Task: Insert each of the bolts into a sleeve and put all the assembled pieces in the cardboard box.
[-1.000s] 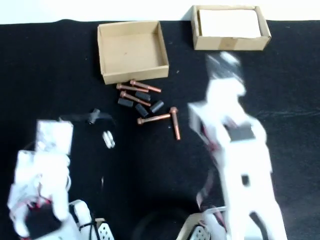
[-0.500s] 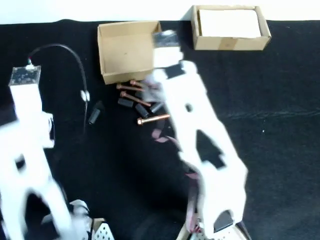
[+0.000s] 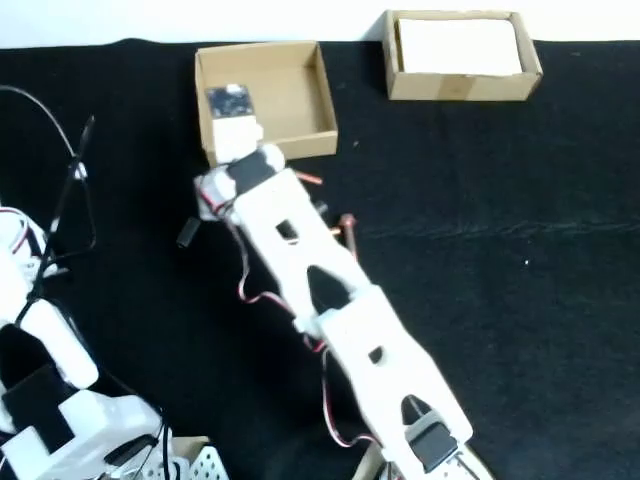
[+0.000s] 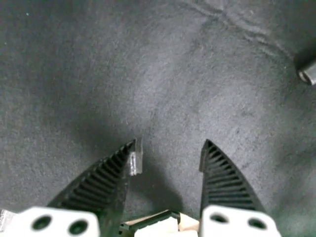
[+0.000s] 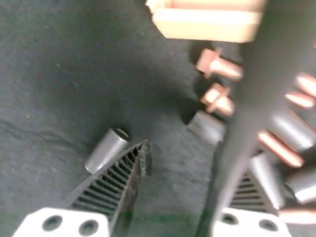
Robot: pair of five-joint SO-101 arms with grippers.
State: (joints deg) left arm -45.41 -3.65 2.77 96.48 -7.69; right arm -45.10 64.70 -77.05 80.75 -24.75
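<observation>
The right tool (image 5: 190,170) hangs low over the black worktop (image 3: 520,300) with its jaws spread and nothing between them, at the near edge of the scattered parts. A lone sleeve (image 5: 104,149) lies on its side just beside one jaw tip, apart from the others. Past it, the copper bolts (image 5: 217,66) and the remaining dark sleeves (image 5: 207,127) lie crowded together, some touching, right in front of the cardboard box (image 3: 305,145).

Because that single sleeve lies free of the tangle, it looks like the easiest first pick. The wide jaws suit closing across its round body, though it could roll away if nudged.

What shows of the box's floor is bare, so I judge that no assembled piece has gone in yet.

The left tool (image 4: 171,153) is likewise spread and empty. It is low over bare cloth well apart from the pile, probably placed to receive or steady a part while the other arm brings its mate.

A second box (image 3: 460,85) stands farther along the back edge, away from the parts.
</observation>
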